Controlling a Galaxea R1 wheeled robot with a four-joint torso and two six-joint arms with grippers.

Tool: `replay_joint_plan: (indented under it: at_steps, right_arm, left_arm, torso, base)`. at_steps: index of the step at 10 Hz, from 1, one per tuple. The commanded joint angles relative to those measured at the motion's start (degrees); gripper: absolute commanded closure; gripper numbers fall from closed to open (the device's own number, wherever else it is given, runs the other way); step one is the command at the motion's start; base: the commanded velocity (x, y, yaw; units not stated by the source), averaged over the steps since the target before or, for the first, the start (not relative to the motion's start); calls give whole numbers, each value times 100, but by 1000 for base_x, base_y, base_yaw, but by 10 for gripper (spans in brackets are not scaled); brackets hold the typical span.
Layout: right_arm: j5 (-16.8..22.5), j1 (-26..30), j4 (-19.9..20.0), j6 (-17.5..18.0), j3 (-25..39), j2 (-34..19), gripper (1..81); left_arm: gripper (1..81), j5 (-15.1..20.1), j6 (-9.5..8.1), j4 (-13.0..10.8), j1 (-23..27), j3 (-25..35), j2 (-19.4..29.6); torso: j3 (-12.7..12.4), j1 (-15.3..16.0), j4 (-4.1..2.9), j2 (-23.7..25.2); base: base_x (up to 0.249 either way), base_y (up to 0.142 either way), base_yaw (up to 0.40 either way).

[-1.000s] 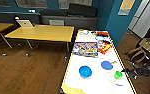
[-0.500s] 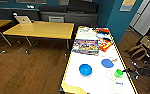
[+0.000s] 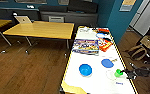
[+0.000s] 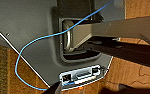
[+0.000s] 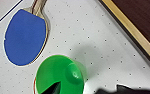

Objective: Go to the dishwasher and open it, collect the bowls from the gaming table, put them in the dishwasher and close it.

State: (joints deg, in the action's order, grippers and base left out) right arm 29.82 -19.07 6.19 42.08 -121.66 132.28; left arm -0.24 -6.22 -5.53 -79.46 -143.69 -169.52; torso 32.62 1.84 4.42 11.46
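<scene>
Reaching in from the table's right edge, the right gripper point(image 3: 126, 73) sits at the small bright green plastic bowl point(image 3: 118, 73), its dark fingertips point(image 5: 53, 88) at the bowl's rim in the right wrist view; whether they have closed on the bowl or merely touch it, I cannot tell. That green bowl point(image 5: 59, 75) appears tilted on the dotted white top of the long gaming table point(image 3: 91, 85), which has yellow edging. Just beside the gripper, on the side away from the table edge, lies a pale round disc point(image 3: 110, 74) that is hard to make out. A little farther along the table from the gripper rests a blue-faced table-tennis paddle point(image 3: 107, 63) with a wooden handle, lying flat point(image 5: 24, 37) and apart from the green bowl. Across the table, towards its left side, stands a round blue plastic bowl point(image 3: 85, 69), well clear of the gripper. Beyond these, farther up the table, a colourful flat game box point(image 3: 85, 46) and a red-orange packet point(image 3: 105, 44) lie side by side, with more small items at the far end. Off to the left, past the table, a plain yellow-topped table point(image 3: 41, 30) stands on the dark wooden floor point(image 3: 23, 72). The left wrist view shows grey robot housing and a thin blue cable point(image 4: 41, 40) over that same wood floor.
</scene>
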Motion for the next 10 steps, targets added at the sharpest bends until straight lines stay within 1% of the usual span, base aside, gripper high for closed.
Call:
replay_joint_plan:
  at_steps: [1,2,4,8,9,10]
  right_arm:
    - [209,733,75,11,-67,-121,10]
    - [209,706,75,11,-85,-85,10]
    - [59,601,101,11,-93,-6,10]
    - [-47,460,128,11,-102,29,10]
    - [-55,416,137,2,-85,3,811]
    - [-56,425,163,11,-76,-49,811]
  left_arm:
    - [10,394,-2,-35,66,60,-12]
    - [10,394,-2,-27,66,60,-12]
    - [10,394,-2,-27,66,51,-3]
    - [10,394,-2,9,66,43,6]
    - [10,394,-2,9,66,43,6]
    - [10,394,-2,17,66,43,14]
  torso:
    - [0,0,0,0]
    - [0,0,0,0]
    - [0,0,0,0]
    - [0,0,0,0]
    - [0,0,0,0]
    - [0,0,0,0]
  base:
    - [0,0,0]
    - [0,0,0]
    - [0,0,0]
    - [0,0,0]
    - [0,0,0]
    - [0,0,0]
